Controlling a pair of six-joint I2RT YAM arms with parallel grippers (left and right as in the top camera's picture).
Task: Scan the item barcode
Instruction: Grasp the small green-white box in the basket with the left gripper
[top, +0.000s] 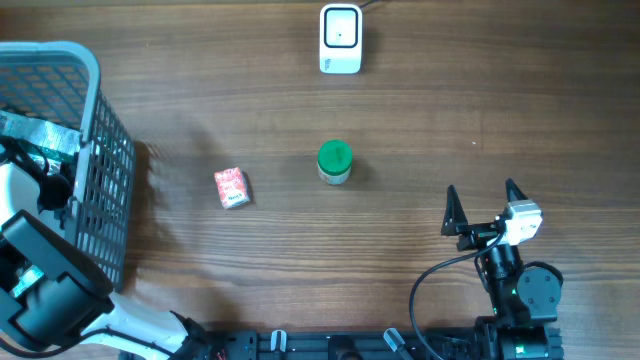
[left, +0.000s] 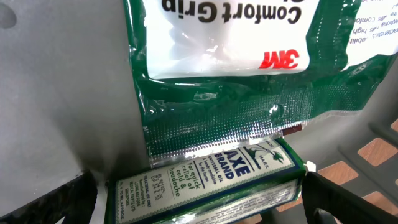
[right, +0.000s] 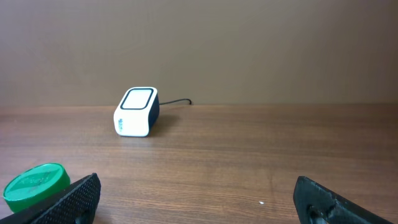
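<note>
Jaws apart on both: left gripper (left: 199, 205) above green box (left: 205, 177) in basket (top: 103, 190), right gripper (top: 481, 190) near jar (top: 334, 161)

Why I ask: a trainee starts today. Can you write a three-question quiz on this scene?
1. True or false: the right claw grips the jar.
2. Which lies nearest the basket? A jar, B red box, C right claw.
3. Fill in: the scanner is ___ in colour.
Key: 1 false; 2 B; 3 white.
</note>
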